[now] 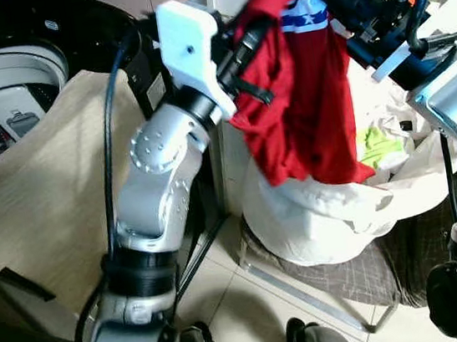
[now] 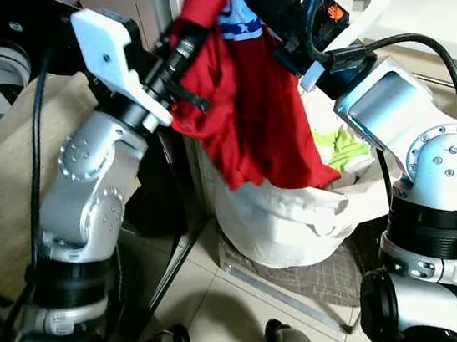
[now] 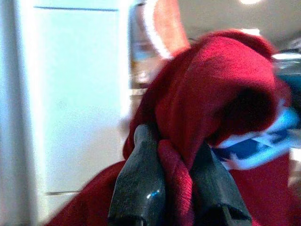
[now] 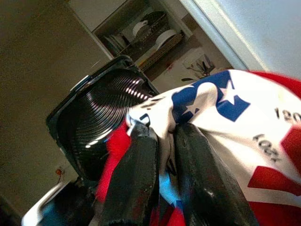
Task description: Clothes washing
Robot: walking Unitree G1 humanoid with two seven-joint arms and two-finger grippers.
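Item: red garment (image 1: 306, 118), knit, with a white panel printed in blue stars and red shapes near its top edge. Location: held aloft between both grippers, hanging down over the white laundry bag (image 1: 327, 217) and partly covering its mouth.

Left gripper (image 3: 176, 160): raised beside the garment, jaws clenched on a bunched fold of the red cloth; the fold is squeezed between the two black fingers (image 3: 141, 183).

Right gripper (image 4: 164, 141): raised at the garment's upper edge, jaws clenched on the printed white panel, cloth pinched between them.

Laundry bag: white, slumped open on a grey checked chair seat above the tiled floor (image 1: 246, 304). A yellow-green cloth (image 1: 377, 145) and pale items lie inside it.

Washing machine (image 1: 5, 74): top-loading, black surround, lid raised, perforated drum visible; stands to the robot's left, well apart from the garment. A beige cloth (image 1: 38, 196) is draped over its front.

White cabinet (image 3: 75, 94): behind the garment.

Desk (image 2: 435, 9): white, to the robot's right, carrying black cables.
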